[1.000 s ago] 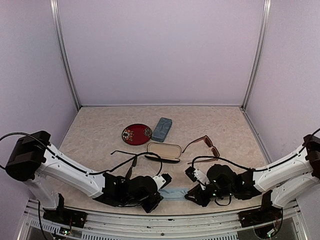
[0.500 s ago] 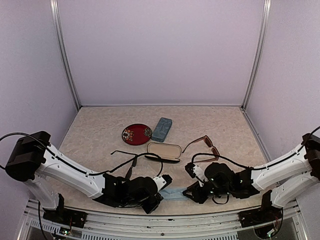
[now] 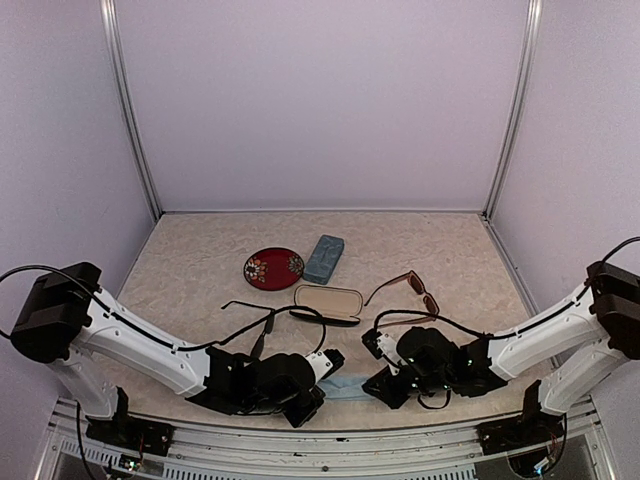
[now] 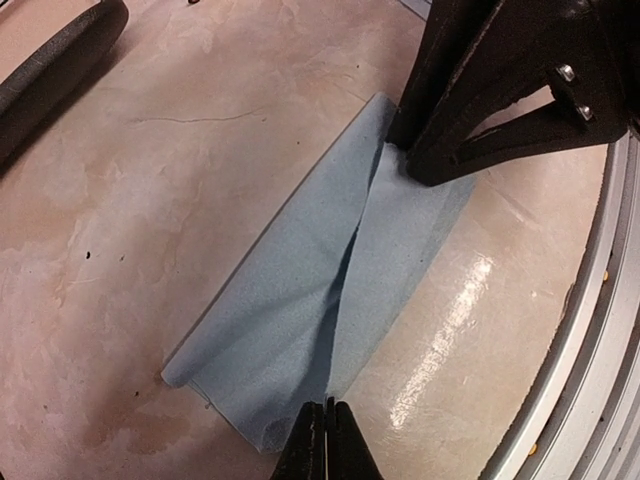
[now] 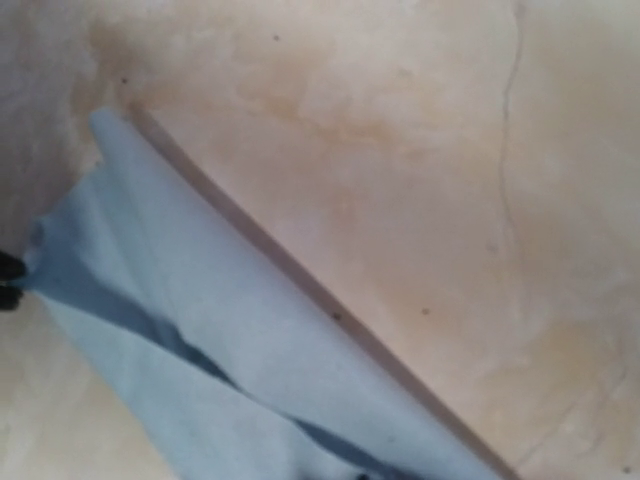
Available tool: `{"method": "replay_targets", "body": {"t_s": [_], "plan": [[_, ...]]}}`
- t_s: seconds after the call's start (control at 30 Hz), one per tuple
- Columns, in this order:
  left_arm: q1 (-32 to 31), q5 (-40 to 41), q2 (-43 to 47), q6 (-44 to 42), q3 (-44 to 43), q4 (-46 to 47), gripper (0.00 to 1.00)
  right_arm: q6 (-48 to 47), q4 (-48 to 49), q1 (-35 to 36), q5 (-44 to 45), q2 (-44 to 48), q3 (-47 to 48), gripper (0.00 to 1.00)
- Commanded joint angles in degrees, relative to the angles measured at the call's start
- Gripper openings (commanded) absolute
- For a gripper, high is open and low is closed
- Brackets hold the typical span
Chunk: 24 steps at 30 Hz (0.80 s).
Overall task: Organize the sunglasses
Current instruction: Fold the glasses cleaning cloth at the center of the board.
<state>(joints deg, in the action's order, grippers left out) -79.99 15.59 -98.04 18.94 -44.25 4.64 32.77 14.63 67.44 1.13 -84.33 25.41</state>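
Cloth (image 4: 320, 290) is pinched by left gripper (image 4: 326, 412) and right gripper (image 4: 400, 150) is closing on it; black sunglasses (image 3: 262, 311) and brown sunglasses (image 3: 412, 285) are judged light, fragile, best gripped at a temple, not lenses.

You have a pale blue cloth (image 4: 300, 320), a beige mottled table (image 3: 200, 260), a red disc (image 3: 273, 268) with a flowery pattern, a blue-grey case (image 3: 324, 258) and reddish-brown sunglasses (image 3: 421, 291).
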Motion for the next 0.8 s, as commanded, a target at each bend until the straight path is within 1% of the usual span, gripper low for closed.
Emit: {"method": "replay_targets", "body": {"t_s": [0.0, 0.17, 0.33, 0.77], "plan": [[-0.3, 1.2, -0.7, -0.7, 0.2, 0.7, 0.03, 0.2, 0.5, 0.5, -0.3, -0.7, 1.2, 0.12], [-0.1, 1.7, -0.5, -0.6, 0.1, 0.7, 0.00, 0.2, 0.6, 0.5, -0.4, -0.9, 1.1, 0.05], [0.4, 1.7, 0.0, -0.7, 0.0, 0.9, 0.00, 0.2, 0.5, 0.5, -0.2, -0.5, 1.1, 0.01], [2.2, 0.7, 2.2, -1.6, -0.4, 0.9, 0.00, -0.3, -2.6, 0.4, 1.5, 3.3, 1.8, 0.00]]}}
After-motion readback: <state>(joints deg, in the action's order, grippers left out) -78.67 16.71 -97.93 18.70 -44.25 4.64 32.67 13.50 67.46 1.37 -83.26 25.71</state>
